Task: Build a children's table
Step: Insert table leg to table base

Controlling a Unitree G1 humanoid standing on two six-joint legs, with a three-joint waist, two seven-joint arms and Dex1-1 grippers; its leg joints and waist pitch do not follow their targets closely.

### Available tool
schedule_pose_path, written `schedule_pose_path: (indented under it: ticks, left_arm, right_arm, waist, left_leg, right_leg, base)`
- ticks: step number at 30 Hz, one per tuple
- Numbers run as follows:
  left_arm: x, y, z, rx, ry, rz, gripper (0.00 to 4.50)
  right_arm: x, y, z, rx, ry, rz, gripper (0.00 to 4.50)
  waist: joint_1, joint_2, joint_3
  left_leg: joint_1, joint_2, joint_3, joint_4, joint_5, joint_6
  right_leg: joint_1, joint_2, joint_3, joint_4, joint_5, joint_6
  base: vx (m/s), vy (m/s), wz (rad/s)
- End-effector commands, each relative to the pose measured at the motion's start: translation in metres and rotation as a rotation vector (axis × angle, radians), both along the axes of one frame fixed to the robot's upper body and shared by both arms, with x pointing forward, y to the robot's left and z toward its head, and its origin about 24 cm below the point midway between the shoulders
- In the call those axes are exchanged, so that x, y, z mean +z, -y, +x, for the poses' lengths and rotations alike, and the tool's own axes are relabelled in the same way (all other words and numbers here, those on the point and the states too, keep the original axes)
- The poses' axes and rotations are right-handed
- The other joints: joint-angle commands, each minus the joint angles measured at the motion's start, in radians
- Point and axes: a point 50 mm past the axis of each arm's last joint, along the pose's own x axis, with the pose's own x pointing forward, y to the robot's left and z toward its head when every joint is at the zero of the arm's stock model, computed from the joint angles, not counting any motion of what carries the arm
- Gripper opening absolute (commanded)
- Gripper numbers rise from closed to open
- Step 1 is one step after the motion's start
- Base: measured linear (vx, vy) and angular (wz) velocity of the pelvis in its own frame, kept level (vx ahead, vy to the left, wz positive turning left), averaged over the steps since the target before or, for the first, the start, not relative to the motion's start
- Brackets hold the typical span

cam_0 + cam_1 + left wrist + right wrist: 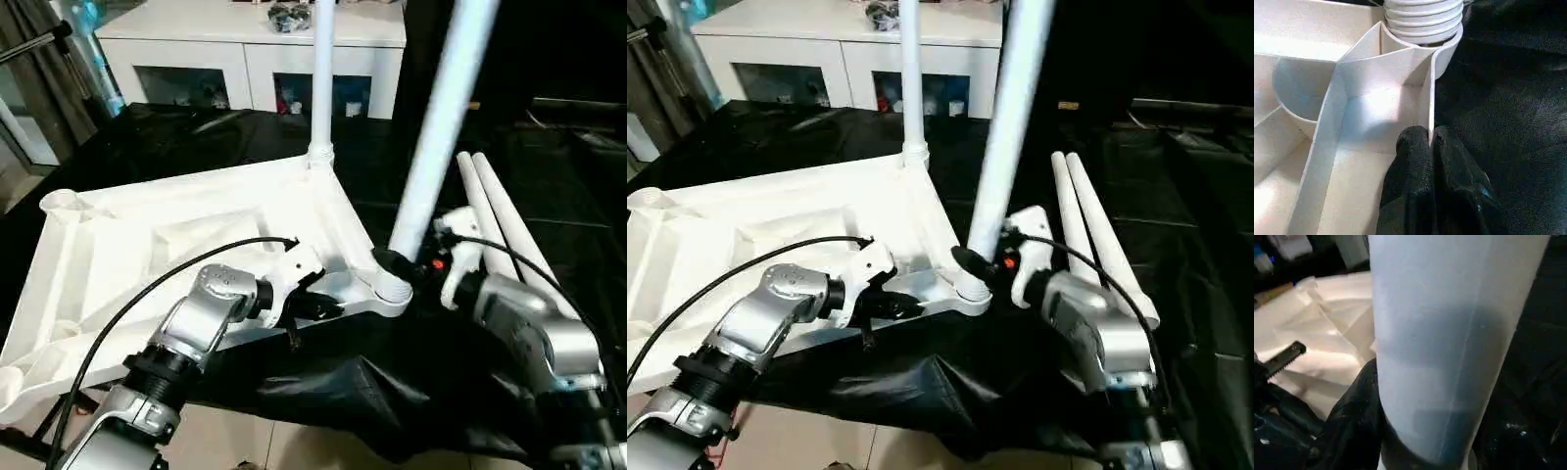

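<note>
The children's table lies in parts. Its white tabletop [176, 225] rests upside down on black cloth, ribbed underside up. One leg [321, 78] stands upright in the far corner socket. A second leg [441, 117] leans in the near right corner socket [392, 291], its ribbed end [1422, 14] seated there. My right gripper [407, 264] is shut on this leg just above the socket, one black finger [1356, 421] against its side. My left gripper [1430, 139] is shut on the tabletop's thin rim wall close to that socket. Two loose legs [505, 230] lie side by side to the right.
A white cabinet [245, 39] with glass-fronted compartments stands behind the work surface. The black cloth [372, 382] hangs over the near edge, with floor below. A black cable [147, 284] arcs over my left forearm.
</note>
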Motion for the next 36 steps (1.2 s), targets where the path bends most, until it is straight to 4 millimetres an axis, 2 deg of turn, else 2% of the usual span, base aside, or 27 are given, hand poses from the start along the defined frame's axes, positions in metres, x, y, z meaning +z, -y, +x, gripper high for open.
schedule_pose_path:
  ticks: [1,2,3,4,5,7,10,12,15,16,19,22,23,24,25,26,28,29,30,31,33,34,35,36]
  left_arm:
    - [-0.002,-0.005,0.003,0.021,-0.013,0.033,0.00]
    - [-0.002,-0.004,0.003,0.022,-0.012,0.033,0.00]
    - [-0.002,-0.004,0.004,0.025,-0.010,0.035,0.00]
    - [-0.002,-0.004,0.005,0.027,-0.008,0.037,0.00]
    - [-0.002,-0.004,0.006,0.028,-0.006,0.039,0.00]
    - [-0.001,-0.004,0.007,0.031,-0.004,0.040,0.00]
    - [-0.001,-0.004,0.008,0.034,0.000,0.047,0.00]
    - [-0.001,-0.005,0.009,0.035,0.007,0.054,0.00]
    - [0.000,-0.005,0.011,0.033,0.010,0.058,0.00]
    - [0.000,-0.005,0.011,0.032,0.011,0.060,0.00]
    - [0.000,-0.005,0.011,0.024,0.016,0.063,0.00]
    - [0.000,-0.005,0.012,0.015,0.021,0.068,0.00]
    - [0.000,-0.005,0.012,0.011,0.022,0.070,0.00]
    - [0.000,-0.005,0.012,0.007,0.022,0.070,0.00]
    - [0.000,-0.005,0.012,0.007,0.022,0.070,0.00]
    - [0.000,-0.004,0.011,0.006,0.022,0.070,0.00]
    - [0.000,-0.004,0.010,-0.001,0.020,0.067,0.00]
    - [0.000,-0.004,0.010,-0.001,0.020,0.067,0.00]
    - [0.000,-0.004,0.010,-0.001,0.020,0.065,0.00]
    - [0.000,-0.004,0.010,-0.001,0.019,0.061,0.00]
    - [0.000,-0.005,0.010,-0.002,0.018,0.055,0.00]
    - [0.000,-0.005,0.010,-0.006,0.016,0.052,0.00]
    - [0.001,-0.005,0.009,-0.015,0.015,0.050,0.00]
    - [0.001,-0.005,0.009,-0.030,0.017,0.046,0.00]
  right_arm:
    - [-0.030,0.011,-0.011,-0.051,-0.118,-0.019,1.90]
    - [-0.032,0.011,-0.013,-0.053,-0.120,-0.007,1.90]
    - [-0.037,0.012,-0.016,-0.063,-0.121,0.007,1.90]
    - [-0.043,0.012,-0.021,-0.081,-0.119,0.027,1.90]
    - [-0.046,0.013,-0.022,-0.093,-0.118,0.036,1.90]
    - [-0.050,0.014,-0.024,-0.108,-0.116,0.043,1.90]
    - [-0.053,0.016,-0.027,-0.125,-0.092,0.041,1.90]
    - [-0.053,0.017,-0.030,-0.128,-0.055,0.009,1.90]
    - [-0.051,0.015,-0.031,-0.108,-0.018,-0.031,1.90]
    - [-0.049,0.013,-0.031,-0.091,-0.008,-0.042,1.90]
    - [-0.045,0.005,-0.031,-0.025,0.008,-0.075,1.90]
    - [-0.041,-0.005,-0.030,0.078,0.008,-0.124,1.90]
    - [-0.041,-0.008,-0.030,0.112,0.006,-0.137,1.90]
    - [-0.041,-0.011,-0.030,0.147,0.003,-0.147,1.90]
    - [-0.041,-0.011,-0.030,0.147,0.003,-0.147,1.90]
    - [-0.041,-0.013,-0.030,0.163,0.002,-0.151,1.90]
    - [-0.040,-0.016,-0.028,0.219,-0.004,-0.167,1.90]
    - [-0.040,-0.016,-0.028,0.219,-0.004,-0.167,1.90]
    - [-0.040,-0.016,-0.028,0.238,-0.008,-0.172,1.90]
    - [-0.041,-0.016,-0.029,0.256,-0.018,-0.169,1.90]
    - [-0.041,-0.016,-0.030,0.283,-0.033,-0.166,1.90]
    - [-0.042,-0.016,-0.030,0.296,-0.038,-0.167,1.90]
    - [-0.042,-0.016,-0.030,0.308,-0.043,-0.170,1.90]
    - [-0.043,-0.016,-0.029,0.323,-0.047,-0.172,1.90]
  waist:
    - [0.001,0.001,-0.055]
    - [0.000,-0.003,-0.055]
    - [0.001,0.001,-0.055]
    - [-0.001,-0.001,-0.054]
    - [0.000,0.004,-0.054]
    - [-0.003,0.000,-0.051]
    - [-0.005,0.006,-0.049]
    - [-0.004,0.007,-0.049]
    - [-0.004,0.006,-0.051]
    - [-0.004,0.009,-0.052]
    - [-0.005,0.010,-0.050]
    - [-0.007,0.004,-0.048]
    - [-0.008,0.006,-0.047]
    - [-0.010,-0.002,-0.047]
    - [-0.010,-0.002,-0.047]
    - [-0.009,0.002,-0.047]
    - [-0.009,-0.016,-0.048]
    - [-0.007,-0.007,-0.047]
    - [-0.008,-0.005,-0.047]
    - [-0.009,-0.012,-0.047]
    - [-0.008,-0.008,-0.047]
    - [-0.008,-0.009,-0.048]
    - [-0.009,-0.016,-0.048]
    - [-0.008,-0.013,-0.049]
  left_leg:
    - [0.020,0.058,-0.027,-0.077,-0.259,0.014]
    - [0.020,0.058,-0.026,-0.078,-0.265,0.015]
    - [0.020,0.058,-0.027,-0.078,-0.266,0.015]
    - [0.021,0.057,-0.026,-0.078,-0.276,0.015]
    - [0.021,0.057,-0.028,-0.079,-0.283,0.013]
    - [0.022,0.057,-0.028,-0.082,-0.312,0.012]
    - [0.025,0.055,-0.030,-0.082,-0.348,0.003]
    - [0.027,0.058,-0.031,-0.083,-0.361,-0.001]
    - [0.022,0.058,-0.032,-0.087,-0.348,0.003]
    - [0.021,0.057,-0.032,-0.087,-0.346,0.005]
    - [0.021,0.058,-0.033,-0.088,-0.354,0.005]
    - [0.020,0.056,-0.033,-0.088,-0.365,0.004]
    - [0.021,0.056,-0.033,-0.087,-0.372,0.005]
    - [0.021,0.056,-0.032,-0.087,-0.374,0.006]
    - [0.021,0.056,-0.032,-0.087,-0.374,0.006]
    - [0.021,0.056,-0.032,-0.086,-0.369,0.007]
    - [0.019,0.057,-0.030,-0.085,-0.350,0.016]
    - [0.019,0.058,-0.032,-0.087,-0.345,0.018]
    - [0.020,0.059,-0.032,-0.087,-0.348,0.016]
    - [0.020,0.059,-0.031,-0.087,-0.352,0.016]
    - [0.021,0.060,-0.032,-0.088,-0.357,0.014]
    - [0.021,0.059,-0.032,-0.088,-0.358,0.014]
    - [0.019,0.060,-0.030,-0.088,-0.351,0.017]
    - [0.019,0.059,-0.031,-0.087,-0.349,0.018]
  right_leg:
    - [0.032,-0.082,0.043,-0.086,-0.230,-0.237]
    - [0.033,-0.083,0.043,-0.088,-0.230,-0.237]
    - [0.033,-0.082,0.043,-0.087,-0.229,-0.237]
    - [0.030,-0.082,0.043,-0.090,-0.238,-0.234]
    - [0.031,-0.083,0.042,-0.089,-0.245,-0.233]
    - [0.029,-0.083,0.042,-0.095,-0.291,-0.224]
    - [0.025,-0.085,0.042,-0.103,-0.379,-0.202]
    - [0.020,-0.085,0.043,-0.108,-0.402,-0.187]
    - [0.023,-0.083,0.043,-0.102,-0.352,-0.194]
    - [0.023,-0.082,0.043,-0.101,-0.343,-0.197]
    - [0.023,-0.081,0.042,-0.101,-0.347,-0.195]
    - [0.024,-0.083,0.043,-0.104,-0.385,-0.186]
    - [0.021,-0.084,0.044,-0.107,-0.412,-0.180]
    - [0.021,-0.084,0.044,-0.111,-0.433,-0.172]
    - [0.021,-0.084,0.044,-0.111,-0.433,-0.172]
    - [0.018,-0.085,0.045,-0.111,-0.444,-0.168]
    - [0.019,-0.085,0.045,-0.111,-0.437,-0.167]
    - [0.018,-0.085,0.045,-0.109,-0.435,-0.170]
    - [0.017,-0.084,0.045,-0.109,-0.432,-0.170]
    - [0.016,-0.083,0.045,-0.111,-0.432,-0.171]
    - [0.016,-0.084,0.045,-0.109,-0.428,-0.173]
    - [0.017,-0.084,0.045,-0.109,-0.424,-0.174]
    - [0.017,-0.084,0.046,-0.109,-0.408,-0.179]
    - [0.018,-0.086,0.046,-0.107,-0.405,-0.182]
  base:
    - [0.000,0.000,0.00]
    - [0.000,0.000,0.00]
    - [0.000,0.000,0.00]
    - [0.000,0.000,0.00]
    - [0.000,0.000,0.00]
    - [0.000,0.000,0.00]
    - [0.000,0.000,0.00]
    - [0.000,0.000,0.00]
    - [0.000,0.000,0.00]
    - [0.000,0.000,0.00]
    - [0.000,0.000,0.00]
    - [0.000,0.000,0.00]
    - [0.000,0.000,0.00]
    - [0.000,0.000,0.00]
    - [0.000,0.000,0.00]
    - [0.000,0.000,0.00]
    - [0.000,0.000,0.00]
    - [0.000,0.000,0.00]
    - [0.000,0.000,0.00]
    - [0.000,0.000,0.00]
    - [0.000,0.000,0.00]
    - [0.000,0.000,0.00]
    - [0.000,0.000,0.00]
    - [0.000,0.000,0.00]
